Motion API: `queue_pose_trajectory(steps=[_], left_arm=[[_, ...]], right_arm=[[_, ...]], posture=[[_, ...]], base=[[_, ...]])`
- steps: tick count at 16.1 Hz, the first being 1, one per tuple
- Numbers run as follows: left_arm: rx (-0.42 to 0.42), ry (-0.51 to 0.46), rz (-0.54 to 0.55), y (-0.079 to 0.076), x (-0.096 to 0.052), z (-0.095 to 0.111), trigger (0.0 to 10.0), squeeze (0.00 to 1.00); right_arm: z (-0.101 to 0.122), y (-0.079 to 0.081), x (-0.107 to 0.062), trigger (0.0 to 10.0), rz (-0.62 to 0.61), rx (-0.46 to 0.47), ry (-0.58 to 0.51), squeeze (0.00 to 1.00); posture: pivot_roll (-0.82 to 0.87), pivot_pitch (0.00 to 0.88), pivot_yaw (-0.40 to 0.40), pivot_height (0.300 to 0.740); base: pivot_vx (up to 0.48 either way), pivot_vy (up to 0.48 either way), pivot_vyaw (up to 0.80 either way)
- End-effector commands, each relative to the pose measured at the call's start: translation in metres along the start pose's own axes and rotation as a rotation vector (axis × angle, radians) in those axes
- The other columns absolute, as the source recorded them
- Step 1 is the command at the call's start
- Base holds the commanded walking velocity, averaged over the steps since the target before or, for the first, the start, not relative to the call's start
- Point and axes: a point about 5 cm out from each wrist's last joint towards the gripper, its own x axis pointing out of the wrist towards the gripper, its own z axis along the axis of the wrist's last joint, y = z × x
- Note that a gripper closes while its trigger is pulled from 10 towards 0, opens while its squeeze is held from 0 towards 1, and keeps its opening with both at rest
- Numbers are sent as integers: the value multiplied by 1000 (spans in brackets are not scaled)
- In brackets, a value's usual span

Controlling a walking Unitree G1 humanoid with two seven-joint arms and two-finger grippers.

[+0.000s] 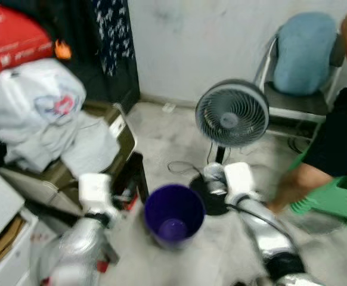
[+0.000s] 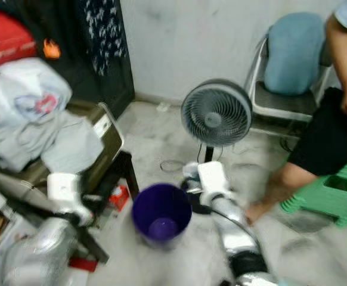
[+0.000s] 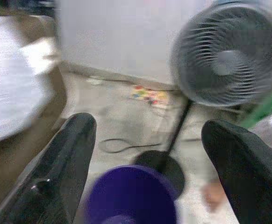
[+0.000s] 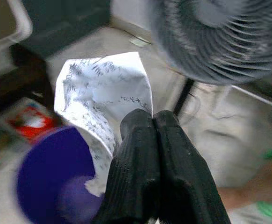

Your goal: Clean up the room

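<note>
A purple bin [image 1: 173, 215] stands open on the floor between my two arms. My right gripper [image 4: 153, 117] is shut on a white printed sheet of paper [image 4: 103, 86], which hangs over the bin's rim [image 4: 52, 177] on the fan side. In the left eye view that gripper sits just right of the bin, in front of the fan's base. My left gripper [image 3: 147, 144] is open with nothing between its fingers [image 3: 66, 163], and it hovers left of the bin [image 3: 131, 198].
A grey floor fan [image 1: 232, 113] stands right behind the bin, its cable [image 1: 182, 168] looped on the floor. A person sits on a green stool [image 1: 334, 199] at right, beside a chair [image 1: 304, 56]. Heaped clothes and bags [image 1: 39, 113], boxes and a red packet [image 2: 120, 196] crowd the left.
</note>
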Motion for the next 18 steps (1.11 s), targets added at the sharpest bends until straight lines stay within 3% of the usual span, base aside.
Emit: queue_pose_trajectory(steps=[1, 5, 9, 12, 16, 18], left_arm=[[23, 6, 25, 10, -3, 3, 10000, 0], [33, 2, 40, 11, -2, 4, 10000, 0], [103, 19, 150, 28, 1, 7, 10000, 0], [167, 59, 197, 52, 5, 9, 10000, 0], [197, 80, 212, 64, 3, 9, 10000, 0], [204, 93, 187, 63, 4, 7, 10000, 0]], right_arm=[[9, 9, 3, 10000, 15, 15, -24, 0], [9, 9, 4, 10000, 20, 12, -17, 0], [15, 19, 10, 10000, 36, 18, -18, 0], [19, 42, 17, 10000, 65, 53, -5, 0], [22, 51, 21, 10000, 74, 77, 0, 0], [19, 49, 21, 10000, 62, 73, 7, 0]], posture=[[-71, 0, -3, 740], [-67, 0, -5, 740], [-58, 0, 3, 740], [-45, 0, 15, 740], [-34, 0, 34, 740], [-38, 0, 45, 740]], base=[[360, 0, 0], [87, 0, 0], [0, 0, 0], [0, 0, 717], [0, 0, 795], [0, 0, 691]])
